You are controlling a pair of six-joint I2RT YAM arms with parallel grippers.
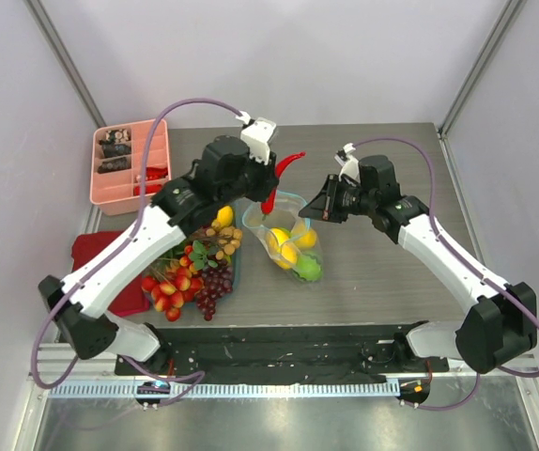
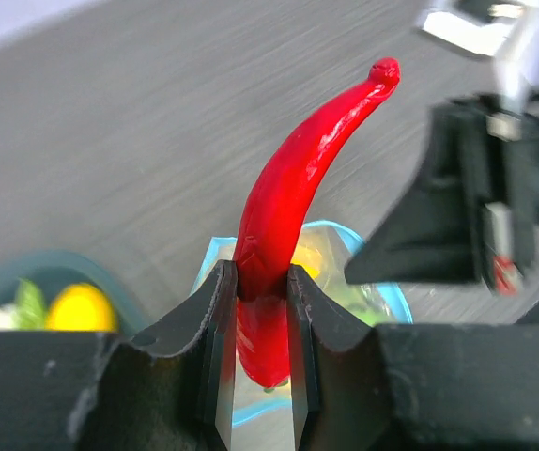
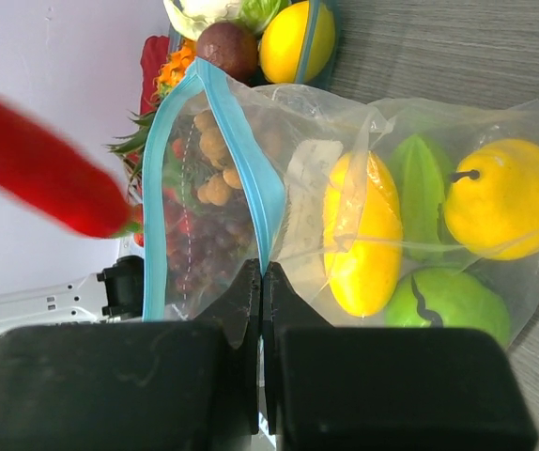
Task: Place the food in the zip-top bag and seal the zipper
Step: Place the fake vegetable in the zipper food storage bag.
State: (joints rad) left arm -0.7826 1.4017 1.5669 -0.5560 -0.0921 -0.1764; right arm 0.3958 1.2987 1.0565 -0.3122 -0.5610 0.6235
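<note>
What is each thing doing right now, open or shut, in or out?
left gripper, shut on the red chili
red chili, held over the bag's mouth, not in yet
right gripper, shut on the zip-top bag's edge
zip-top bag, open, lemons inside
zipper, unsealed
food pile, outside the bag

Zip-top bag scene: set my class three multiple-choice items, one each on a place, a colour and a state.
1. Where is the chili relative to the bag? A inside it; B in the left tool, over its mouth; C lying flat beside it.
2. What colour is the zipper? A teal-blue; B orange; C black.
3. The right tool is: A open, clear of the bag; B shut on the bag's rim; C shut on the chili.
1 B: the chili is pinched above the opening. 2 A: the mouth edge shows teal-blue. 3 B: it is closed on the rim.
</note>
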